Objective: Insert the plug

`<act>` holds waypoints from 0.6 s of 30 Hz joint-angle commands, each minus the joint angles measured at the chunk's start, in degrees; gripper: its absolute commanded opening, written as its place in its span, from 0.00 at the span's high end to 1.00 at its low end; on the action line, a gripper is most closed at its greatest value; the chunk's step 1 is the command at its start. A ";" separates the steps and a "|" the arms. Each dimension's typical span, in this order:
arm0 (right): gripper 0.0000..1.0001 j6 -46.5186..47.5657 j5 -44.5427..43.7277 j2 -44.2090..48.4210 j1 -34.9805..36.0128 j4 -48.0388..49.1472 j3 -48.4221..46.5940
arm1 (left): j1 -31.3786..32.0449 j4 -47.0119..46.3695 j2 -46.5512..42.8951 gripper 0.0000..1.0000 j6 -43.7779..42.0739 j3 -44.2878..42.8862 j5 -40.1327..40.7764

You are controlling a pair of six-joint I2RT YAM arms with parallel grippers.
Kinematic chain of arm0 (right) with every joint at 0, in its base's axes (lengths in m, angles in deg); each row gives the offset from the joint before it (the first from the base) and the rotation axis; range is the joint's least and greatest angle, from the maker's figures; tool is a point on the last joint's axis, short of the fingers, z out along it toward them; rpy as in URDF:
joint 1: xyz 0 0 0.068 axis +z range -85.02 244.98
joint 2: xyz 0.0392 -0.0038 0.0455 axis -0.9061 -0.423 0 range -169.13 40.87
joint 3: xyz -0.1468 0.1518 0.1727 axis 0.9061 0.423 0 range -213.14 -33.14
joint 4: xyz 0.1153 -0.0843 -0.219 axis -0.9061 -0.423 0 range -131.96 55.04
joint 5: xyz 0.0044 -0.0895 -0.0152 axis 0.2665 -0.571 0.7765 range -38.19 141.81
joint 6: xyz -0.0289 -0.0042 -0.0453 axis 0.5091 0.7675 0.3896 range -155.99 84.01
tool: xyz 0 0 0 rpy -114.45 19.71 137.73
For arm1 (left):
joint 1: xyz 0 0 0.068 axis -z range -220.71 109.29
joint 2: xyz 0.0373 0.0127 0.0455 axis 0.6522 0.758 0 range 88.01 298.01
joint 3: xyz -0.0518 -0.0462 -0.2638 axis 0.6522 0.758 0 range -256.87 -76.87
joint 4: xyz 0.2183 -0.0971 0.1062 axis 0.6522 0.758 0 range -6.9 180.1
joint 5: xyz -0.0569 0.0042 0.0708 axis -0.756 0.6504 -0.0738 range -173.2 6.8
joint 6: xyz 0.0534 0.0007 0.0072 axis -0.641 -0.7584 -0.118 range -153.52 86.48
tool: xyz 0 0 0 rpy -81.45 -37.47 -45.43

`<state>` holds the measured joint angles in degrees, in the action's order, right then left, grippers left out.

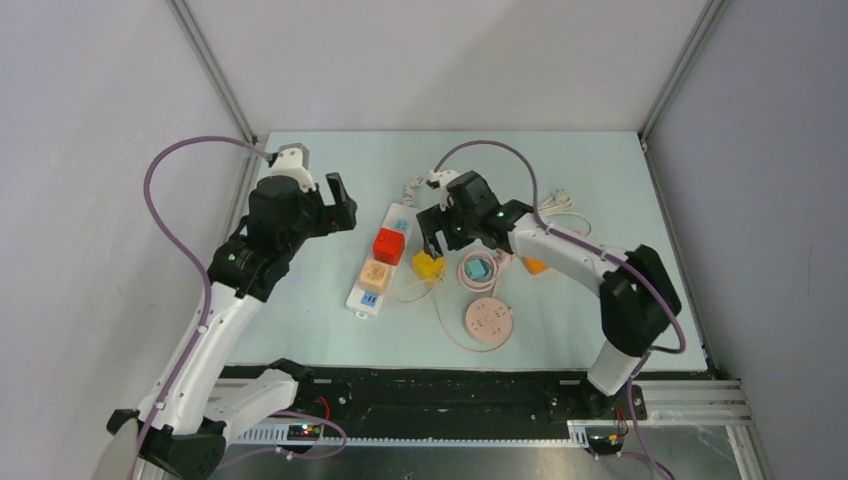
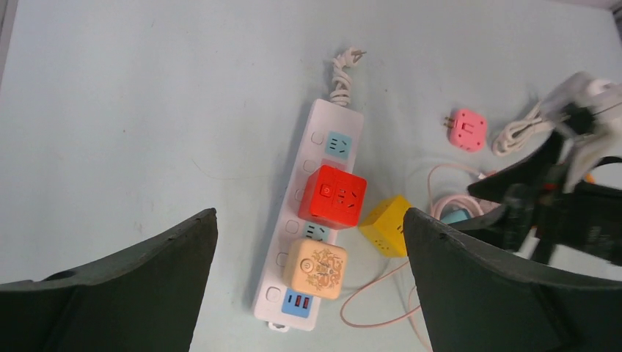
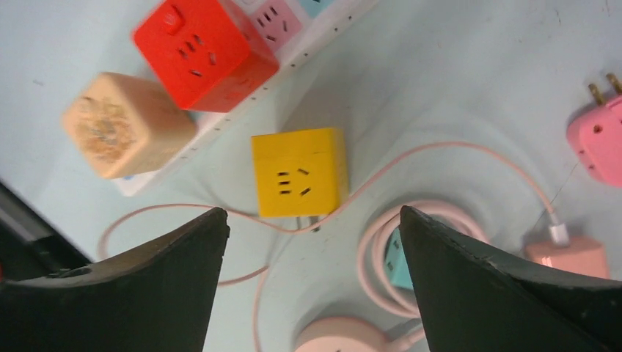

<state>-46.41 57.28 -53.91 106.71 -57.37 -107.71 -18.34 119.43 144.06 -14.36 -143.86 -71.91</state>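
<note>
The left tool point(image 1: 338, 203) stands wide apart and holds nothing, left of the white power strip point(image 1: 380, 262). The yellow plug point(image 1: 428, 265) lies on the counter point(image 1: 560, 335) just beside the strip, not inserted. The right tool point(image 1: 436, 240) hovers over the plug, fingers apart and empty.

- White power strip point(image 2: 334, 117): flat on the counter point(image 2: 147, 110), lying slantwise.
- Red cube plug point(image 2: 336, 196): seated at mid-strip.
- Beige cube plug point(image 2: 316, 268): seated right beside the red one.
- Yellow cube plug point(image 2: 386, 225): loose on the counter, just beside the strip.
</note>
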 commanded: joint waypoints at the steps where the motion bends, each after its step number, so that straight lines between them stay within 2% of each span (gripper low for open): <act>1: 0.04 11.16 -4.03 -5.44 2.28 -0.65 -3.83 | -2.35 -0.01 -2.47 0.00 6.13 2.29 0.19; 10: 0.05 17.29 -1.73 -17.23 3.99 -3.77 -11.60 | -5.35 -1.09 -6.45 0.00 7.16 4.91 0.19; 18: 0.11 17.64 -3.51 -20.07 4.80 -4.67 -11.31 | -5.71 -1.19 -6.43 0.00 4.23 6.21 -4.00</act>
<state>-30.08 55.09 -73.19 111.19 -60.95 -117.08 -23.50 119.65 137.94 -8.70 -138.28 -73.36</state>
